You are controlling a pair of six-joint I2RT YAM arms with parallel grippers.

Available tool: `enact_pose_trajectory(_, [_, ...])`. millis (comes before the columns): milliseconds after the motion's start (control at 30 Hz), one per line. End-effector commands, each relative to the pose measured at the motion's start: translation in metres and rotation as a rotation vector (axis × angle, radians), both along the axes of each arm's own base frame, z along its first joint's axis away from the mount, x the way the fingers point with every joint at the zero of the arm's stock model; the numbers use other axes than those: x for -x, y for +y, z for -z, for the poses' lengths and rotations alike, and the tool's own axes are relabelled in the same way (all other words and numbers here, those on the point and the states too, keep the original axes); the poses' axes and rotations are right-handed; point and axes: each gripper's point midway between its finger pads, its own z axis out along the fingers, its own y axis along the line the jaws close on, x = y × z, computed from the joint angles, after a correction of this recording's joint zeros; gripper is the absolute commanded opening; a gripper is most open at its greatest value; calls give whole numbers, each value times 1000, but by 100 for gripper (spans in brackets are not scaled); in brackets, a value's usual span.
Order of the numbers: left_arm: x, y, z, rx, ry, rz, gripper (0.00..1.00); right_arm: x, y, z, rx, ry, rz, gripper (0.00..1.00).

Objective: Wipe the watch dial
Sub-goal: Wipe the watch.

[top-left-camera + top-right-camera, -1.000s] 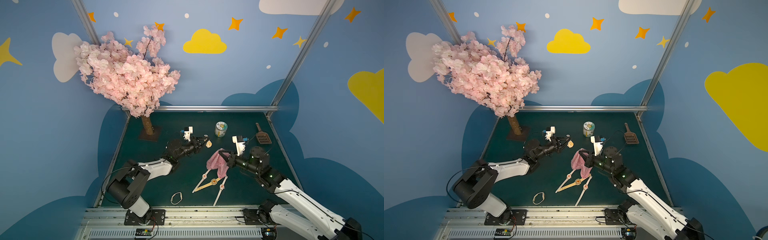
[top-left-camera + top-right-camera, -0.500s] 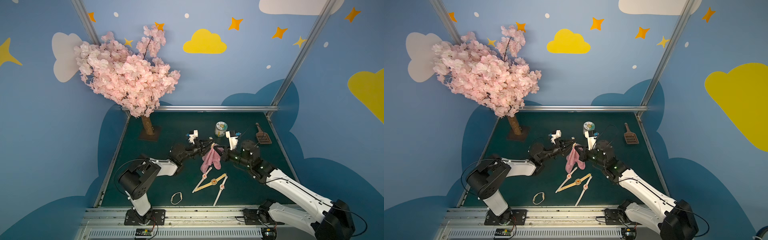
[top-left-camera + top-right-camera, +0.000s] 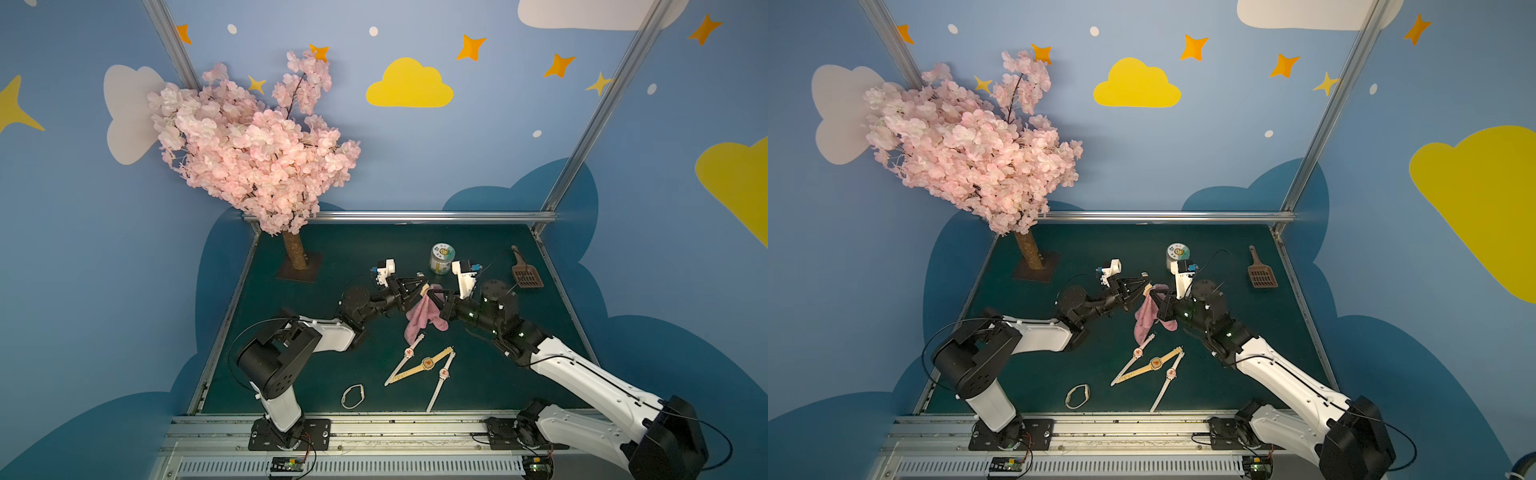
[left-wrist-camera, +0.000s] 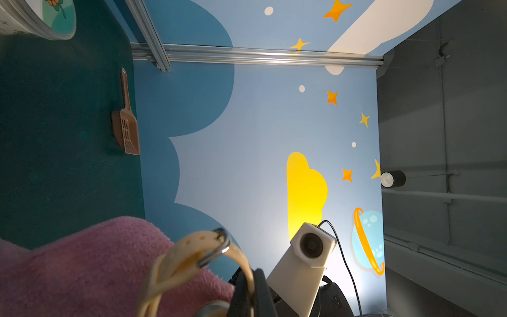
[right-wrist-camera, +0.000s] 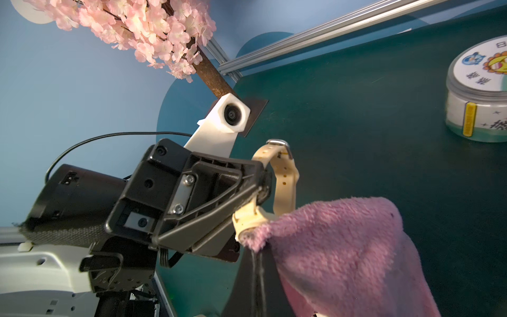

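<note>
Top view, centre of frame. The left gripper [image 3: 417,291] extends from the left, closed on the strap of a cream watch [image 3: 424,290] held above the surface [image 3: 478,386]. Directly right of it is the pink cloth [image 3: 422,318], pinched in the closed right gripper [image 3: 435,297] and hanging toward lower centre.

Right wrist view: the watch case [image 5: 247,222] touches the cloth edge at mid-frame, with the strap loop standing above it. Dial face hidden.

Judgement: the cloth sits right of the watch and in contact, so a short rub across the case by the right arm should do it.
</note>
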Motion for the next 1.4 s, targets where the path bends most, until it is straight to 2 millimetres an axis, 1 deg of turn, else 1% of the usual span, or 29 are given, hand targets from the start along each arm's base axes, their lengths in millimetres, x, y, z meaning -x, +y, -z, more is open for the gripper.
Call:
enact_pose_trajectory(0, [8,-3,-10,32,-26,35,3,1,5,-17,-44,-52,-16,0])
enact_pose_trajectory(100, [8,-3,-14,39,-31,38,3,-5,-4,-12,-4,-33,49,0])
enact_pose_trajectory(200, [8,-3,-14,38,-33,41,3,-15,-23,-1,47,6,172,0])
enact_pose_trajectory(267, [9,-1,-14,36,-32,35,3,-15,-28,-1,35,0,193,0])
enact_pose_trajectory(467, [10,-1,-16,37,-42,32,3,8,7,-28,-79,-79,-46,0])
enact_pose_trajectory(567, [10,-1,-16,35,-47,30,3,15,17,-34,-106,-102,-111,0])
enact_pose_trajectory(700, [8,-3,-15,34,-47,32,3,9,16,-24,-73,-83,-82,0])
enact_pose_trajectory(767, [6,-4,-17,34,-54,37,3,0,9,-10,-16,-51,-9,0])
enact_pose_trajectory(833, [4,-6,-16,34,-53,42,3,-9,-3,5,43,-13,83,0])
enact_pose_trajectory(900, [3,-7,-15,34,-49,46,3,-14,-13,11,65,2,143,0])
enact_pose_trajectory(1000, [2,-8,-13,31,-48,48,3,-14,-16,8,62,-11,157,0])
enact_pose_trajectory(1100, [1,-8,-10,27,-39,43,3,-10,-4,-1,36,-38,90,0])
enact_pose_trajectory(1200, [1,-10,-8,25,-32,51,3,-2,10,-3,13,-34,5,0])
enact_pose_trajectory(1300, [1,-9,-9,27,-35,51,3,7,24,-9,-36,-69,-83,0])
enact_pose_trajectory(1367, [1,-9,-8,27,-32,48,3,6,25,-8,-45,-70,-77,0])
